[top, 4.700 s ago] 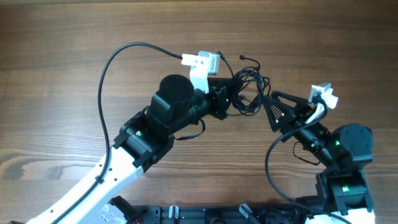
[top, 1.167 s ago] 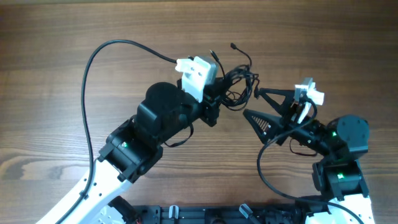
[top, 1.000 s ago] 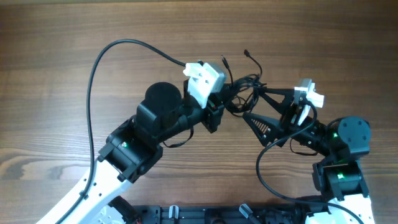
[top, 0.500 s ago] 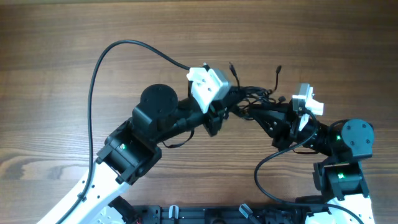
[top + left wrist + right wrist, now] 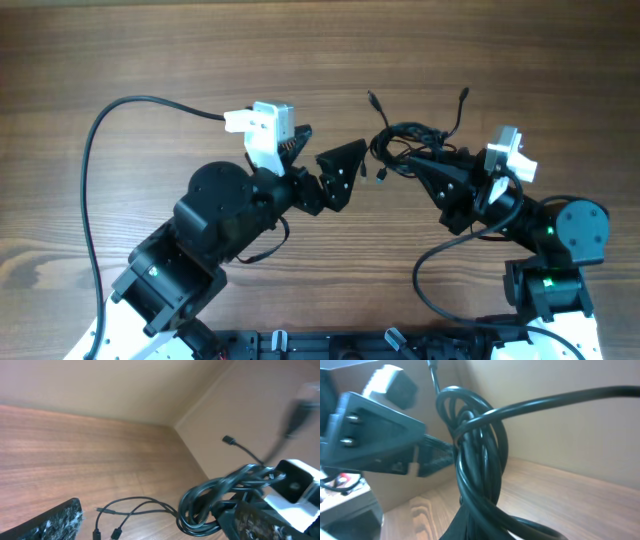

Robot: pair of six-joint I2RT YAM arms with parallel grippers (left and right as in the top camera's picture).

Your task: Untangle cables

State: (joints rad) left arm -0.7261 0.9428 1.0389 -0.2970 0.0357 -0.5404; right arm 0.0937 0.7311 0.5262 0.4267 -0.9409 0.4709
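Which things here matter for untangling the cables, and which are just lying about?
For the job: the cables, bunched in the shut right gripper; the open left gripper beside them.
Just there: the thick black cord running to the left arm's white camera mount; the wooden table.

Right claw [image 5: 418, 166] tips buried in cables [image 5: 405, 135], left claw [image 5: 322, 152] fingers [image 5: 50, 520] cropped by the edge — blurred shape [image 5: 300, 407], perhaps a plug.

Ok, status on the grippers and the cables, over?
Left gripper open, apart from the cables. Right gripper shut on them, coils knotted, plug ends loose. Nothing but the arms near them.
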